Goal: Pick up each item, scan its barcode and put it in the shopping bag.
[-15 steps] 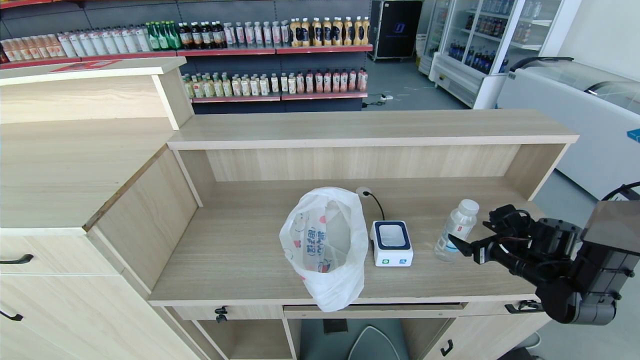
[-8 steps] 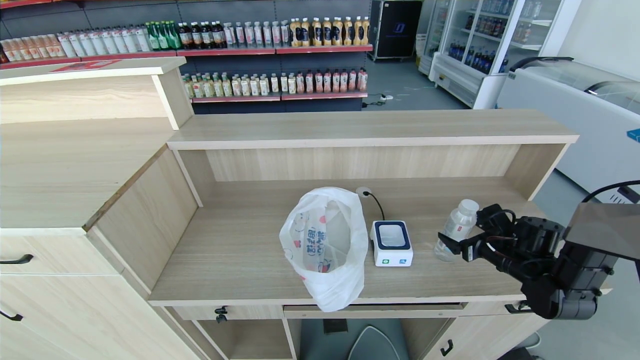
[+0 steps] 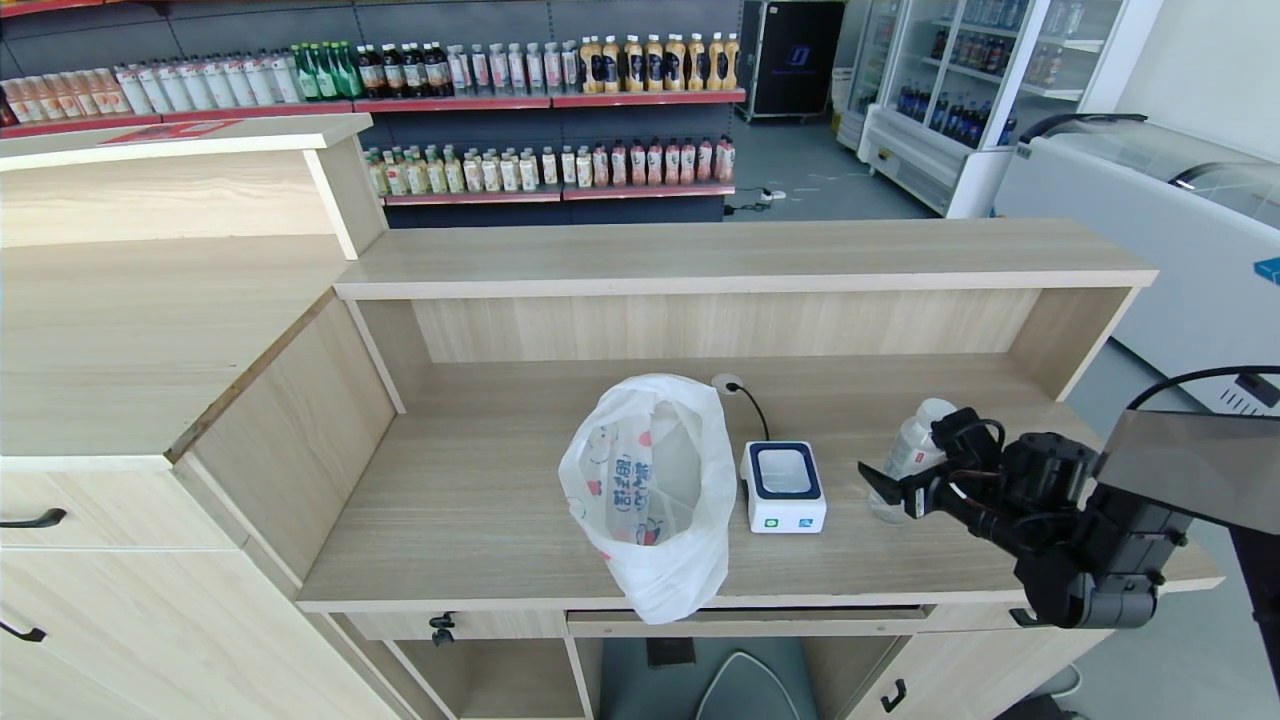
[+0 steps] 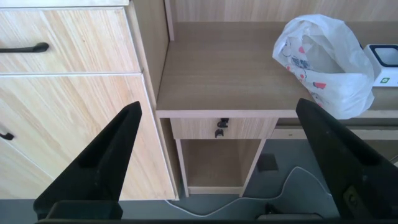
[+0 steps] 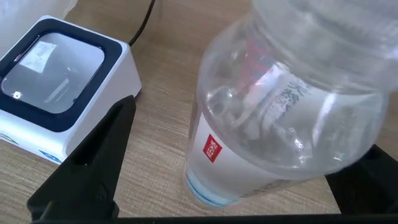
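Right gripper [image 5: 230, 186] is spread wide, jaws either side of the upright water bottle [image 3: 909, 449] on the counter [image 3: 480, 500], right of the barcode scanner [image 3: 783, 487]. Risk: off-centre closing tips the bottle, or slick plastic slips. Left gripper [image 4: 217, 162] is spread too, held up above counter height, out in front of the counter.

Your right arm [image 3: 1090, 565] is dark grey and black, built of rounded joint housings under a flat grey panel [image 3: 1190, 465], with thin black cables [image 3: 985, 432] looping over the wrist. The right gripper [image 3: 900, 448] and left gripper [image 4: 217, 106] both have matte black, wedge-shaped fingers [image 4: 93, 168].
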